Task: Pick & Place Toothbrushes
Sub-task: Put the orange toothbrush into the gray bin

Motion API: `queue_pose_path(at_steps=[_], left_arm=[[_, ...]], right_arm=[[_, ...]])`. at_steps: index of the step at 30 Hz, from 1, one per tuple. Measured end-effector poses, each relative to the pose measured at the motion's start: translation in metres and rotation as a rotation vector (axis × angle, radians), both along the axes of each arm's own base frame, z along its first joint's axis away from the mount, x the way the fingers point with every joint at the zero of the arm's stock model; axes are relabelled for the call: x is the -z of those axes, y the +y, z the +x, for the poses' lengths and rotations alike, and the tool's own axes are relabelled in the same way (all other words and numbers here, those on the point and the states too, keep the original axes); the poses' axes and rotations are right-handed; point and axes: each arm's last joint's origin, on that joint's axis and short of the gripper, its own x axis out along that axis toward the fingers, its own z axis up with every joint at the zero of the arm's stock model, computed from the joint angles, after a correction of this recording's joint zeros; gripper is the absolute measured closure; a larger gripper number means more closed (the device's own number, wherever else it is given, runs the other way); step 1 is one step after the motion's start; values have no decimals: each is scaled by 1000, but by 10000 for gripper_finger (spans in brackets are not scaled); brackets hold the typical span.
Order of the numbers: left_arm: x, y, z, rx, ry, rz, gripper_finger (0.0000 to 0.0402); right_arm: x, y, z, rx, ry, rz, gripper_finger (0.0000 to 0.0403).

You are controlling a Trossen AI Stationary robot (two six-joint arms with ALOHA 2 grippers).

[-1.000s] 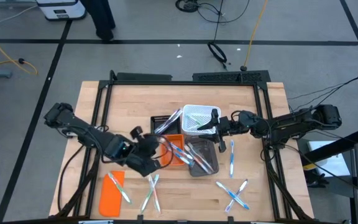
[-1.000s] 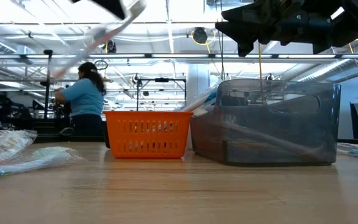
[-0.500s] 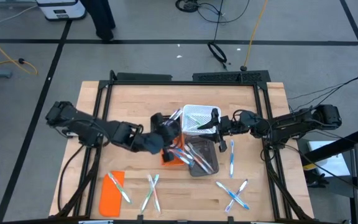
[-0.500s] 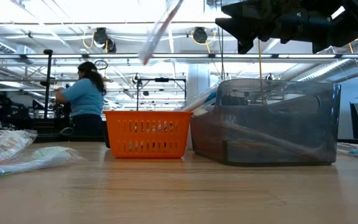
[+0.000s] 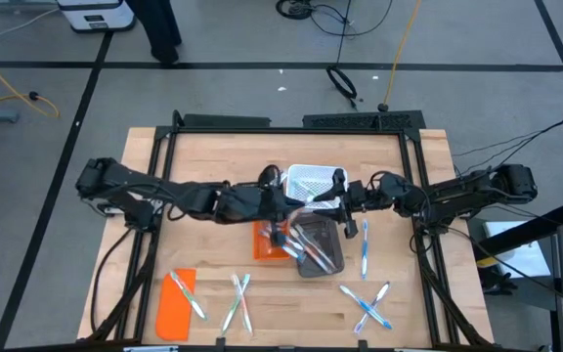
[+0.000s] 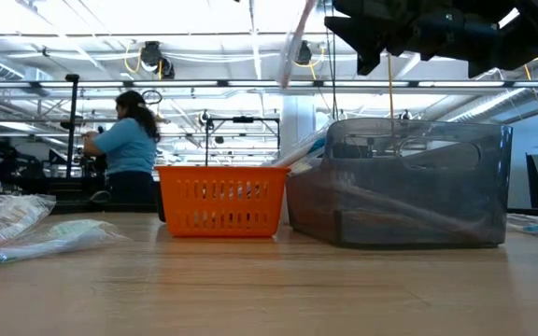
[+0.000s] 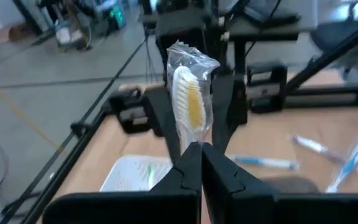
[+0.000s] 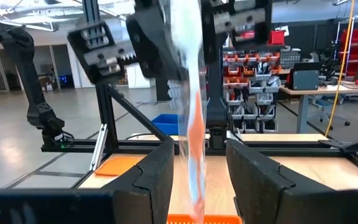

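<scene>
**Wrapped toothbrush pinched over the bins at mid-tabletop**

While the right claw (image 5: 340, 207) waits at the white basket (image 5: 313, 181) with its fingers parted and the brush between them, not yet gripped, the left claw (image 5: 283, 200) is clenched on a wrapped toothbrush (image 7: 191, 102) at the centre of the high view. From the left wrist camera, the brush's yellow-bristled head stands up out of the closed dark fingers (image 7: 225, 186) in clear wrap; its handle is hidden between them. In the low view it is only a pale blurred streak near the top edge, above the orange basket (image 6: 219, 200) and the smoky grey bin (image 6: 404, 182).

Seen from above, the left arm covers much of the orange basket, and the grey bin's contents are a hard-to-count tangle of brushes. Loose toothbrushes (image 5: 368, 305) lie crossed at lower right, one blue toothbrush (image 5: 365, 246) lies right of the grey bin, another pair (image 5: 238, 301) at lower centre, and one on the orange lid (image 5: 175, 311) at lower left. A person (image 6: 124, 149) stands in the room behind.
</scene>
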Motion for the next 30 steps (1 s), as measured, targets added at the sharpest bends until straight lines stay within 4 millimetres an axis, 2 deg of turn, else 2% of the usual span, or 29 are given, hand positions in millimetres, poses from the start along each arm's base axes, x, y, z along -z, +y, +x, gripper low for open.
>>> queue_pose_path(at_steps=[6, 9, 20, 23, 28, 30], left_arm=[[12, 8, 16, 10, -44, 2, 401], [15, 9, 18, 12, -35, 2, 401], [18, 16, 26, 16, -68, 24, 401], [20, 18, 27, 9, -63, 18, 401], [20, 20, 28, 4, -60, 18, 402], [21, 20, 28, 3, -54, 19, 401]], right_arm=[[0, -1, 0, 34, 5, 5, 264], [1, -3, 0, 82, 12, 8, 263], [1, -2, 0, 78, 8, -33, 266], [1, -2, 0, 77, 9, -33, 287], [2, -2, 1, 76, 16, -34, 366], [3, -2, 1, 76, 21, -37, 382]])
